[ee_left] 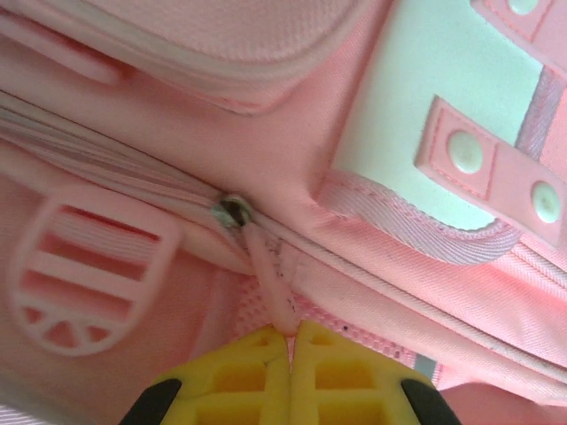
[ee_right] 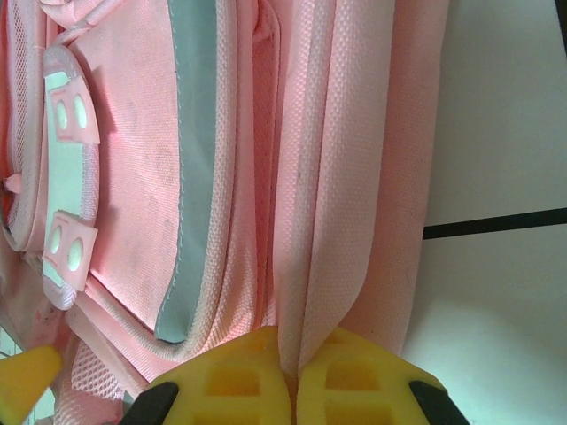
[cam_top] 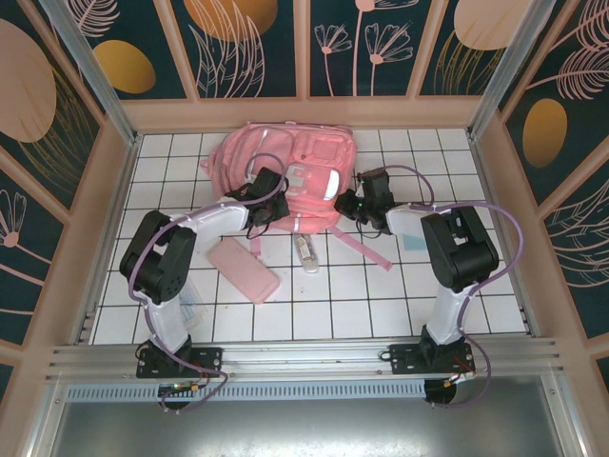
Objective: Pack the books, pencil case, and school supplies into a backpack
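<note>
- left gripper (ee_left: 290, 343) clenched on zipper pull (ee_left: 268, 274) of backpack (ee_left: 159, 133), frame bottom
- right gripper (ee_right: 295, 359) pinching backpack fabric fold, frame bottom
- pencil case (cam_top: 245, 269) lower left of backpack

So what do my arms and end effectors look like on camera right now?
The left arm and right arm each have black joint housings, white links and a looping lilac cable. The left end effector and right end effector have yellow plastic fingers with square recesses on black mounts.
</note>
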### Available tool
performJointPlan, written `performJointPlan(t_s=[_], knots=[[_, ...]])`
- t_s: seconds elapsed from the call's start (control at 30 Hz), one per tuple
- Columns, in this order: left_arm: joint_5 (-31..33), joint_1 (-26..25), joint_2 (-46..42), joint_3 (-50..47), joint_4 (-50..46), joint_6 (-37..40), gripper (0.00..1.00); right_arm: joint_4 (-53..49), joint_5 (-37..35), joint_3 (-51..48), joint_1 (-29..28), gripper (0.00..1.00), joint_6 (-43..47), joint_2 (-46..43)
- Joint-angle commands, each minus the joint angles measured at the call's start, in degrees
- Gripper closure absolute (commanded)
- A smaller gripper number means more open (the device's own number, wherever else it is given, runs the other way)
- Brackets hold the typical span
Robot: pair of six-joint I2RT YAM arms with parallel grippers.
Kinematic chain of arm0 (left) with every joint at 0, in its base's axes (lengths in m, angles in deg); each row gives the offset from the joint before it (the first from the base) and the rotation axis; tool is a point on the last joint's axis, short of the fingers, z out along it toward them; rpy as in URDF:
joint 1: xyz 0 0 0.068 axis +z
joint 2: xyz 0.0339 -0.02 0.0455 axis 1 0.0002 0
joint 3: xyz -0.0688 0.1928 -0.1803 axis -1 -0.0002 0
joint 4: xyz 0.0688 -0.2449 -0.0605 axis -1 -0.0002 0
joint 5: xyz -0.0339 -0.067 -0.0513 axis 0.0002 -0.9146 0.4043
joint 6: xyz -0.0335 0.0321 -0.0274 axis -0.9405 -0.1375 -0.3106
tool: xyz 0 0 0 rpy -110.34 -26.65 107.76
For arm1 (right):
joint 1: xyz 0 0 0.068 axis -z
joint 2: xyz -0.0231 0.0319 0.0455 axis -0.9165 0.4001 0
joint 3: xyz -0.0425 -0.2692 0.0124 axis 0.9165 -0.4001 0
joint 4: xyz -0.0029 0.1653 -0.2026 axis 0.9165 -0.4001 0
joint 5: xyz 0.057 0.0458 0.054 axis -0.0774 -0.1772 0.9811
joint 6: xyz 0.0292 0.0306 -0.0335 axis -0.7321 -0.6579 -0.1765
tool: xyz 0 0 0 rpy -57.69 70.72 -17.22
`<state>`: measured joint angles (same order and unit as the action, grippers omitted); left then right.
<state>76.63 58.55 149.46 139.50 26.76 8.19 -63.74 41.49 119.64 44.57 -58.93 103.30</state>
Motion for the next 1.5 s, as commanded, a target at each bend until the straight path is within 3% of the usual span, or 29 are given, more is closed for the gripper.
performJointPlan(t_s=[0.0, 0.33, 0.53, 0.67, 0.83, 0.97, 1.07, 1.23, 1.37, 1.47], knots=[[3.8, 3.7, -2.6, -1.0, -4.4, 3.5, 1.0, -7.4, -3.0, 0.7, 1.4, 1.0, 3.5, -1.7], [-2.8, 6.1, -2.1, 2.3, -8.2, 11.2, 1.0, -11.0, -6.2, 2.9, 1.9, 1.0, 6.3, -1.2], [-10.6, 6.0, -2.0, 2.9, -7.9, 15.8, 0.99, -11.0, -5.3, 4.0, 2.1, 1.0, 6.9, -1.2], [-7.4, 6.1, -1.5, 5.4, -10.4, 23.6, 0.64, -12.1, -4.1, 5.3, 2.6, 1.0, 9.7, -0.5], [-5.7, 6.0, 1.3, 9.5, -14.0, 33.7, 0.47, -16.7, -4.5, 10.0, 6.6, 1.0, 17.1, 2.4], [-2.8, 6.0, 4.3, 13.1, -16.6, 41.8, 0.48, -17.7, 2.1, 13.7, 10.6, 0.99, 21.1, 5.0], [-5.1, 6.0, 7.0, 16.7, -19.9, 46.6, 0.54, -20.2, 6.7, 17.3, 11.6, 0.99, 23.7, 7.4], [-10.5, 4.8, 8.0, 19.5, -21.2, 49.4, 0.55, -23.7, 7.5, 21.1, 11.7, 0.99, 26.9, 9.7], [-10.2, 2.4, 9.7, 23.2, -22.2, 51.7, 0.54, -26.5, 8.2, 24.1, 11.7, 0.99, 28.4, 11.5], [-9.3, 1.7, 13.5, 27.9, -24.6, 53.0, 0.62, -27.2, 8.3, 25.0, 11.7, 0.99, 28.7, 11.8]])
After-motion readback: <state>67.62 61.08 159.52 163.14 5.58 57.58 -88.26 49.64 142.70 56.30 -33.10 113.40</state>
